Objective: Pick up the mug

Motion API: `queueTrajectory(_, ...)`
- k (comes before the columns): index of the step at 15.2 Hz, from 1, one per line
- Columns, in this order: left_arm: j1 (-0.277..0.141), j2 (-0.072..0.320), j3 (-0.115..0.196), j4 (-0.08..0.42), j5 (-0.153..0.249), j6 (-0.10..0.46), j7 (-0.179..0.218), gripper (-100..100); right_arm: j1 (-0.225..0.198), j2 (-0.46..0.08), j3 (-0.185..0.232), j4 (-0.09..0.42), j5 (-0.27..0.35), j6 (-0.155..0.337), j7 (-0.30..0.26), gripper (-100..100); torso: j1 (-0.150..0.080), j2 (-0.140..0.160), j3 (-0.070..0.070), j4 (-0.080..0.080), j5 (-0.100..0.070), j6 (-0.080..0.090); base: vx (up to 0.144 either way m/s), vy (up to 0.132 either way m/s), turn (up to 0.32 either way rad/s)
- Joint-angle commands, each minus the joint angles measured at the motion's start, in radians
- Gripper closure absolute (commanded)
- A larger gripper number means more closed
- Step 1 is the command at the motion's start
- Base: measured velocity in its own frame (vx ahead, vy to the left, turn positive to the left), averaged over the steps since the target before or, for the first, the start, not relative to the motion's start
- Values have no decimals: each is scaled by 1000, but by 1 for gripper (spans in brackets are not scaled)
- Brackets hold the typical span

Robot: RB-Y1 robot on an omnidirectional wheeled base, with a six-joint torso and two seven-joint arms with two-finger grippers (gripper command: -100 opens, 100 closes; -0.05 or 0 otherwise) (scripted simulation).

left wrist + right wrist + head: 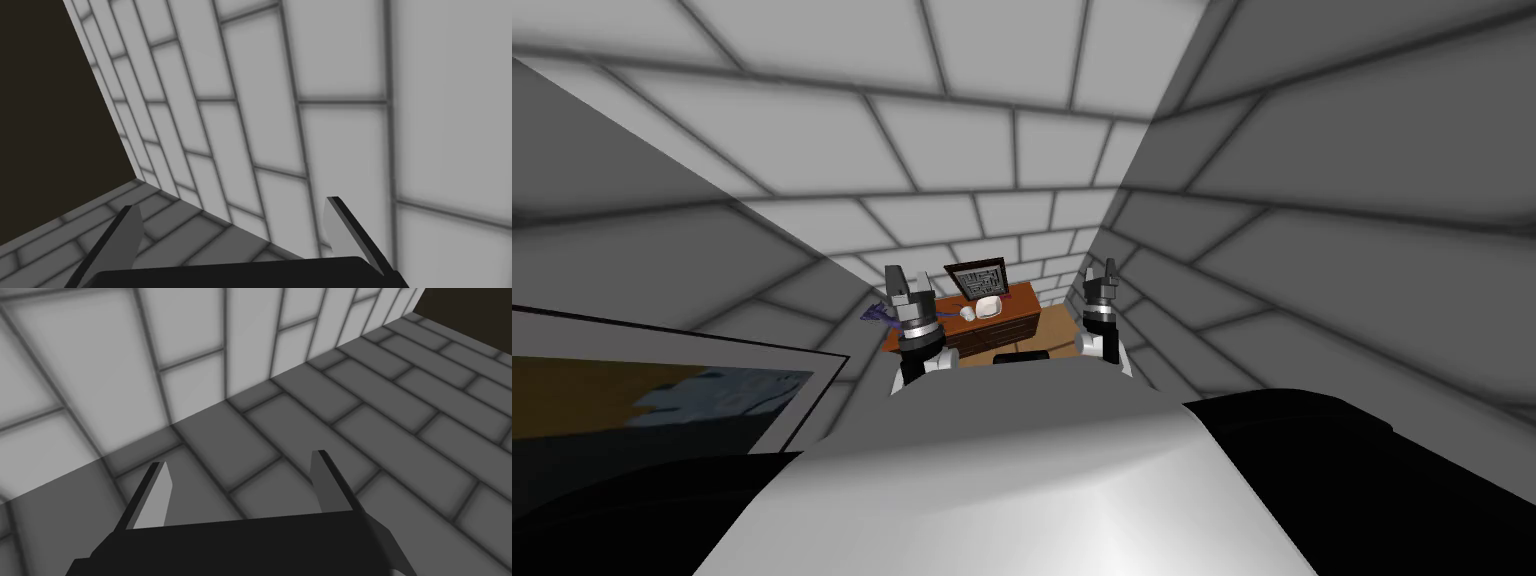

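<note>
The left pincer [232, 203] is released, its two thin grey fingers standing wide apart with nothing between them. The right pincer [239, 458] is released in the same way, fingers spread and empty. In the head view both pincers are raised with fingers pointing up, one on either side of a small brown tabletop [1017, 318] that stands well beyond them, against the far wall at the end of a narrow room walled in grey tile. Neither pincer touches the tabletop or anything on it.

The left pincer hangs in front of the tabletop's left end. The right pincer hangs past its right edge, over a patch of tan floor [1057, 328].

Near the middle of the tabletop sits a bowl [989, 306], a small rounded white shape. The mug, a smaller white blob [968, 313], lies just beside it, toward the left edge.

At the back edge, behind the bowl, a dark-framed picture [979, 278] with a maze-like pattern stands upright. At the left edge a purple thing [876, 313] juts out, partly hidden by the left arm.

Close by on the left wall hangs a large framed painting [652, 395] in brown and pale blue.
</note>
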Motion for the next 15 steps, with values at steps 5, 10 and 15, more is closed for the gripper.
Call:
queueTrajectory(5, -13, 106, 16, 31, 15, 50, 15, -100, 0, 0, 0, 0, 0, 0, 0, 0, 2, 0, 0, 0, 0, 0, -5, 17, -99)
queueTrajectory(10, -37, 193, 44, 85, 41, 136, 43, -100, 0, 0, 0, 0, 0, 0, 0, 0, 3, 1, 0, 0, 1, 1, -13, 33, -156)
queueTrajectory(15, -72, 267, 85, 160, 78, 237, 81, -100, 0, 0, 0, 0, 0, 0, 0, 0, 4, 1, 1, 0, 1, 0, -20, 40, -194)
